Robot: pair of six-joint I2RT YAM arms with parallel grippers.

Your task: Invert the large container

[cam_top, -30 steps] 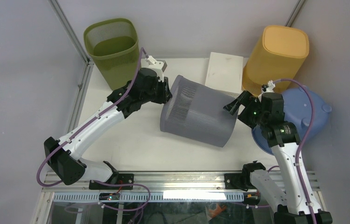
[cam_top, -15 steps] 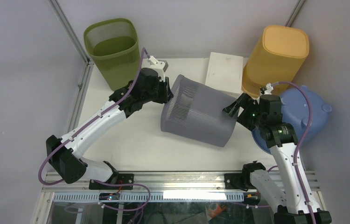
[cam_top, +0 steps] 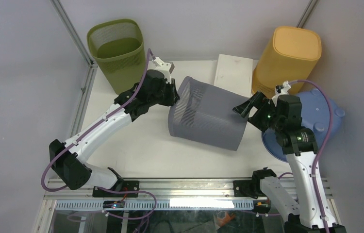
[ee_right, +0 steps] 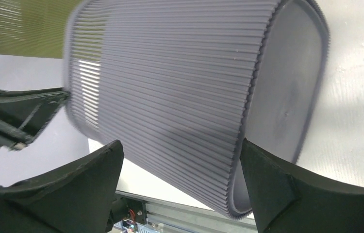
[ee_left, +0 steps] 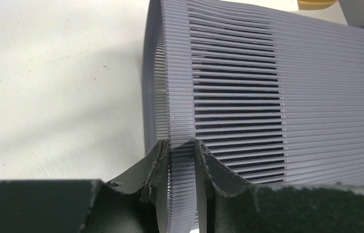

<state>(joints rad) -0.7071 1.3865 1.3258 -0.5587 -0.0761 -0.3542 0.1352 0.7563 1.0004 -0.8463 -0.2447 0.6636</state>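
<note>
Nearest the arms' bases the tabletop [cam_top: 136,145] is bare white. Just beyond it, in the middle, lies the large container [cam_top: 206,119] — a grey slatted bin tipped onto its side, its open mouth toward the left arm and its closed base [ee_right: 287,97] toward the right arm. Whether its lower edge rests on the tabletop or hangs just above it cannot be told.

The left hand [ee_left: 182,150] is pinching the bin's rim [ee_left: 177,97], one finger inside the mouth and one outside, pressed onto the thin wall. The right hand [cam_top: 242,108] is spread wide at the base end, its fingers straddling the bin's ribbed side without clearly touching it.

The bin looks like thin moulded plastic: light, fairly stiff at the rim and the solid base, springier along the slatted walls. The ribs should give the fingers some bite, though smooth plastic pinched at one point may pivot as the bin rolls over. The rim is the natural place to take hold, and the base edge is the sound place to steady it. Squeezing the slats mid-wall would likely flex them.

Farther back stand an olive mesh bin [cam_top: 117,53], a white box [cam_top: 233,75] and a yellow container [cam_top: 287,58], with a blue tub [cam_top: 316,116] at the right — all close enough to catch a swinging rim.
</note>
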